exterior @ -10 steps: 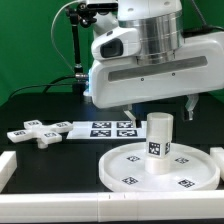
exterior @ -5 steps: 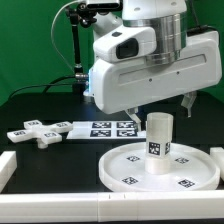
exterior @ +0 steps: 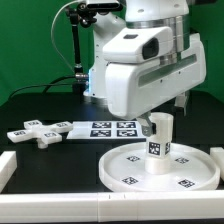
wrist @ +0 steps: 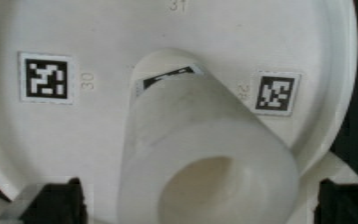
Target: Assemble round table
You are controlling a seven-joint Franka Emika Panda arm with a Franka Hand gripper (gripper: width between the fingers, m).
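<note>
In the exterior view, the leg (exterior: 159, 140) stands up in the middle of the round disc (exterior: 125, 170). The cross base (exterior: 32, 133) lies at the exterior view's left, beside the marker board (exterior: 110, 128). The arm (exterior: 150, 70) hangs over the leg.

Both views show the gripper (wrist: 197, 200). Its fingers (wrist: 60, 197) are wide apart, one on each side of the leg, holding nothing.

Hand (exterior: 165, 116) pointing down, fingers (wrist: 59, 198) spread wide.

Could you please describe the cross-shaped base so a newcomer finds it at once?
Find the large round disc in front. Behind it lies the marker board; off its end at the exterior view's left sits the cross-shaped base, the only four-armed piece.
</note>
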